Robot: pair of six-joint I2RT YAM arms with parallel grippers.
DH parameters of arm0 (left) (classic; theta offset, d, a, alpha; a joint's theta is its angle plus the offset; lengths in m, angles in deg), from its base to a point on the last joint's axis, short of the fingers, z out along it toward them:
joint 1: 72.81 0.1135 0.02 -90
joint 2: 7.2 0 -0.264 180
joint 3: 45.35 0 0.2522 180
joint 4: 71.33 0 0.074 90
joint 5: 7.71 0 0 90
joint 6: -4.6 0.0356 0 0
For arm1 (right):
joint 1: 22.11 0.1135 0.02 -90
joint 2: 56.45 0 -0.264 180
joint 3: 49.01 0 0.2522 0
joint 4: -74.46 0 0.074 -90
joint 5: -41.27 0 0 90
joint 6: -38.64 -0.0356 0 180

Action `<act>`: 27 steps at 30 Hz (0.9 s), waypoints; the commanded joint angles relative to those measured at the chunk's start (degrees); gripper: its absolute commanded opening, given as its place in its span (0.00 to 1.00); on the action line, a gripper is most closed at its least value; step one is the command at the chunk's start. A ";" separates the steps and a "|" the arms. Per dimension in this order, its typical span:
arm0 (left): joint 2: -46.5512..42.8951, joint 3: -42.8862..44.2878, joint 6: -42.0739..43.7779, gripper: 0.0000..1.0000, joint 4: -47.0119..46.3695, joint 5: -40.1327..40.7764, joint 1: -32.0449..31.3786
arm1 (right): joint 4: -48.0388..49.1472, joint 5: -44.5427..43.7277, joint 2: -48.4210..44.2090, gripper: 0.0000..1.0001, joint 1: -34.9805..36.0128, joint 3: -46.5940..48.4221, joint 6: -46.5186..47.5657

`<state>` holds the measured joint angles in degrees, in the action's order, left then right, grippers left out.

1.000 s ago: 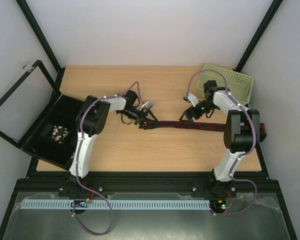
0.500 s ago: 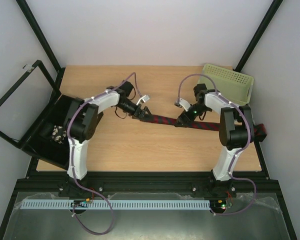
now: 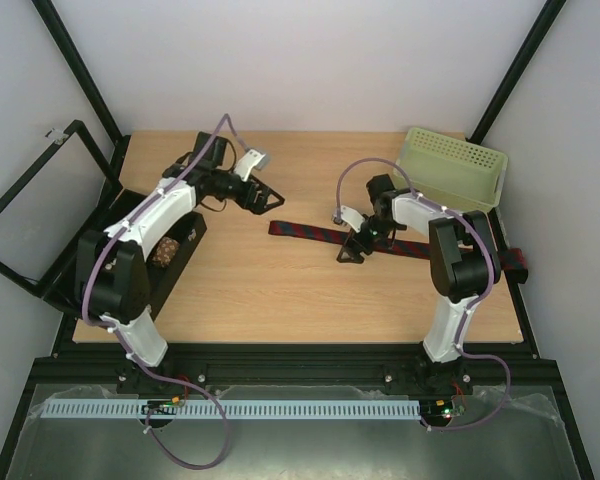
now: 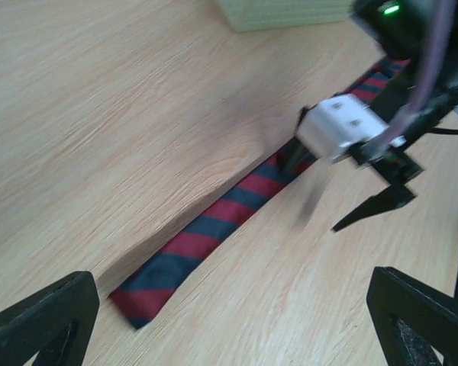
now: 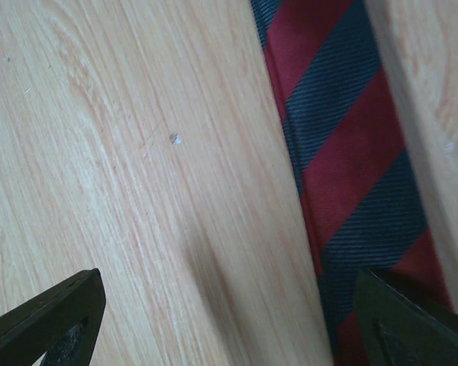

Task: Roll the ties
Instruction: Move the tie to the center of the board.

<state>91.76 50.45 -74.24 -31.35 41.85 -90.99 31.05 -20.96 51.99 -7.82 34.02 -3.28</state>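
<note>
One tie (image 3: 320,235), dark red with navy diagonal stripes, lies flat across the table; its left end (image 4: 141,299) is free and its right end drops over the table's right edge. My left gripper (image 3: 268,199) hovers open behind and left of that end, holding nothing; in the left wrist view the tie's end shows between its open fingers. My right gripper (image 3: 354,247) stands open low over the tie's middle. In the right wrist view the tie (image 5: 343,145) runs past the right finger (image 5: 412,320), and that gripper (image 5: 229,328) grips nothing.
A pale green perforated basket (image 3: 452,166) stands at the back right, close behind the right arm. A black box (image 3: 130,262) with its lid swung open sits at the table's left edge, with a small brownish thing (image 3: 165,250) inside.
My left gripper has let go of the tie's left end and pulled back and to the left. The tie now lies flat. My right gripper has moved left and nearer along the tie.
</note>
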 commanded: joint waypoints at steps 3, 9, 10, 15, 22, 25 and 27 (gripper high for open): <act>-0.78 -2.74 -2.35 0.99 -5.08 0.97 6.62 | 2.86 -0.41 -0.27 0.88 0.24 3.65 -1.92; -3.52 -2.78 -4.39 0.99 -11.75 1.16 10.59 | 3.28 -1.85 5.35 0.86 1.41 6.83 -2.29; -3.59 -2.49 -4.84 1.00 -12.13 1.85 10.99 | 3.27 -1.99 6.16 0.86 1.80 7.25 -2.24; -0.73 1.67 -4.74 1.00 -5.81 -0.99 14.14 | 2.18 -2.28 9.22 0.80 3.55 8.15 0.09; -7.47 -3.61 3.57 0.99 -4.72 1.61 10.47 | -2.20 -0.81 7.47 0.57 4.17 3.41 6.26; -11.21 -11.82 8.57 0.99 -4.20 0.97 8.37 | -3.35 0.46 4.50 0.52 4.70 -0.51 7.97; -13.74 -17.19 13.43 0.99 -3.53 1.13 5.96 | -3.78 0.68 2.40 0.51 5.16 -3.36 8.75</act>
<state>82.60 41.16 -70.59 -37.88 43.35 -81.81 35.29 -21.14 57.22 -3.95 36.95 2.25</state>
